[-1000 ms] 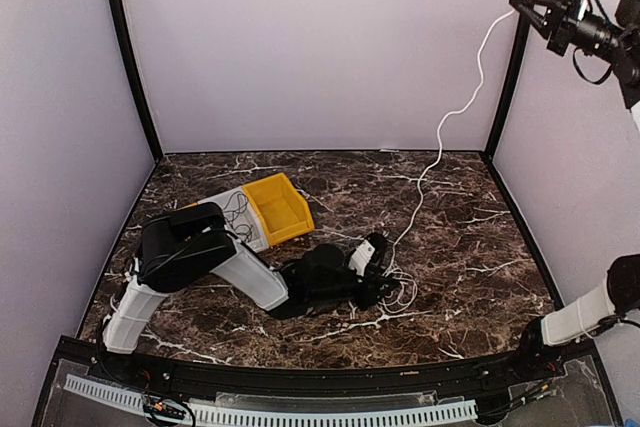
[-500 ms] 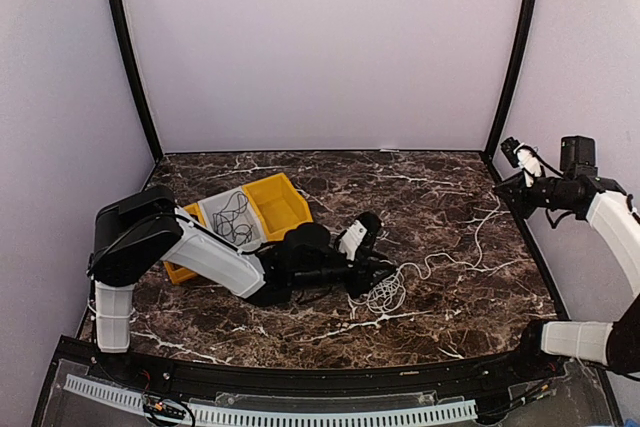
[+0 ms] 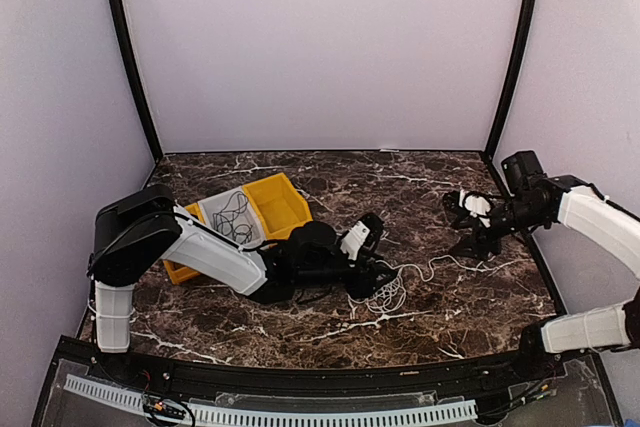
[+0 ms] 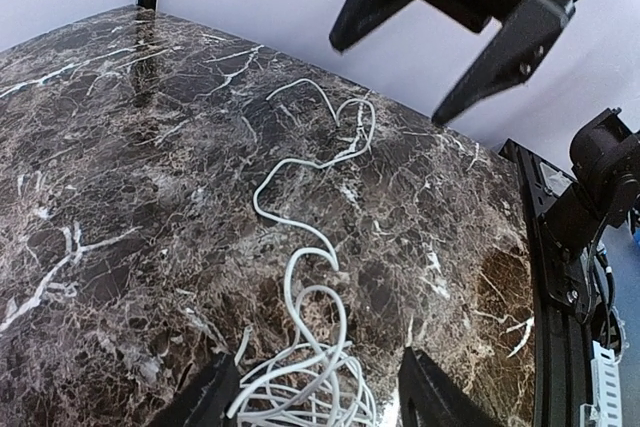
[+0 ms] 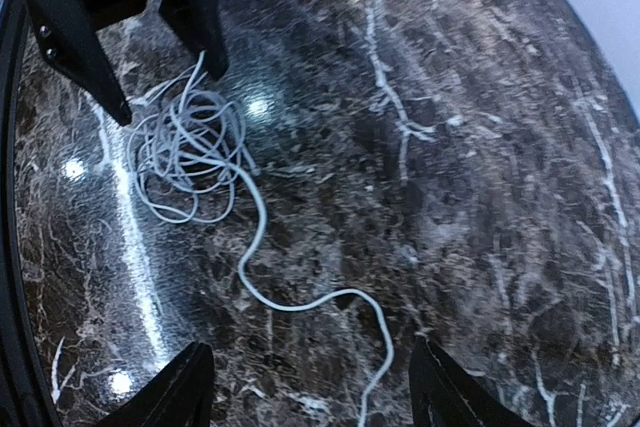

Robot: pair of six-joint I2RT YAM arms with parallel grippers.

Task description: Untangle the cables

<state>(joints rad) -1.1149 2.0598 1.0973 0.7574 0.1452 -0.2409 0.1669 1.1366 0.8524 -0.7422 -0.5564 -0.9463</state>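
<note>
Seen from above, the thin white cable (image 3: 388,292) lies loosely tangled on the dark marble tabletop (image 3: 300,332) at the left gripper (image 3: 380,277), one strand trailing towards the right gripper (image 3: 462,222). Thin black cords (image 3: 235,219) fill a grey bin (image 3: 208,209) beside a yellow plastic bin (image 3: 282,205). The left wrist view shows its fingers (image 4: 208,399) apart, straddling the tangle unclamped, and the right wrist view shows its fingers (image 5: 188,387) spread wide, holding nothing.

Glossy dark marble-look table (image 5: 480,197), smooth white cable (image 5: 185,142), shiny yellow plastic bin (image 3: 282,209)
</note>
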